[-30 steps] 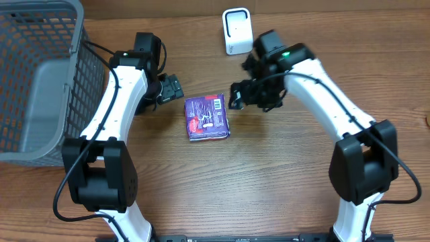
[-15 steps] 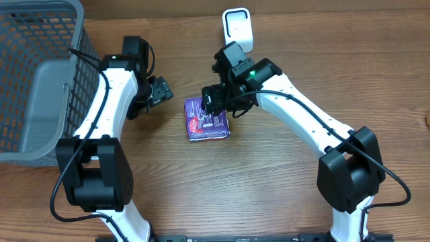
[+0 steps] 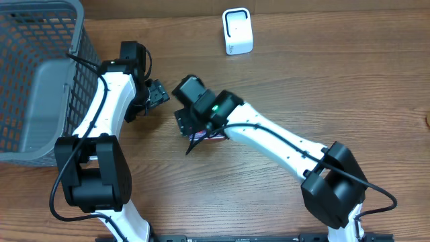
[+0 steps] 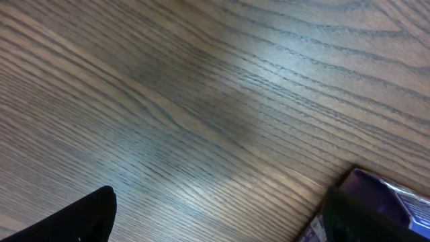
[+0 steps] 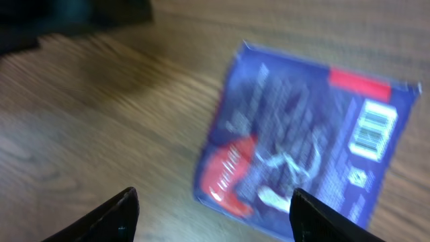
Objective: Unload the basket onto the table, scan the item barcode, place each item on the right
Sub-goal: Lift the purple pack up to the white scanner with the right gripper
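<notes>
The purple packet (image 5: 302, 141) lies flat on the wooden table (image 3: 302, 81) at mid-frame, barcode (image 5: 373, 130) facing up. The right gripper (image 5: 213, 212) hovers over it, fingers spread, grasping nothing. The left gripper (image 3: 156, 94), upper left, is released too.

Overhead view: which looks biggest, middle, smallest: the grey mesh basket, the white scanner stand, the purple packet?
1. Grey mesh basket, largest.
2-3. Unsure: white scanner stand and purple packet, mostly hidden under the right arm.
</notes>
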{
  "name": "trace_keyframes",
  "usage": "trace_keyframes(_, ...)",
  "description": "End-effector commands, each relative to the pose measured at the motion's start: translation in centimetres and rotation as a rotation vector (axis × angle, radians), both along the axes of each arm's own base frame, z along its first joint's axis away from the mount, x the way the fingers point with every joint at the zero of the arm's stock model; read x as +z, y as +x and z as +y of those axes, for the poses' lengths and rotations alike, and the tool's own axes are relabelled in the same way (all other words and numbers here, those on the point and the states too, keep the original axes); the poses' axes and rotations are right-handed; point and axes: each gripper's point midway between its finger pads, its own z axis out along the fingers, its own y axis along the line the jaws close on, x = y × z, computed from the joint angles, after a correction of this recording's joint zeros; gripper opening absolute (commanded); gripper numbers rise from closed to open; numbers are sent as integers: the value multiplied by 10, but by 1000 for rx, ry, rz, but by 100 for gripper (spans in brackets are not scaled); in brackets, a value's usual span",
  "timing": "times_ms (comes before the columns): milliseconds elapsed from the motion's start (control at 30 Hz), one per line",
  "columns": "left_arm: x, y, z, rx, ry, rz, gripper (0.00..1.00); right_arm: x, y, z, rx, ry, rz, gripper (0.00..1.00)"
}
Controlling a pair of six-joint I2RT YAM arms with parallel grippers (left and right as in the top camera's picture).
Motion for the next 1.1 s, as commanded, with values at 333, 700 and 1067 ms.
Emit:
trace_keyframes(333,-2,-6,14,72,16,18,91,-41,20,9,-8,-74,-118,71)
trace_keyframes(700,-2,-7,14,71,17,22,93,-73,21,-5,-31,-192,-124,61)
trace_keyframes(1067,-2,-8,14,71,16,27,95,-102,15,-17,-38,-269,-75,47)
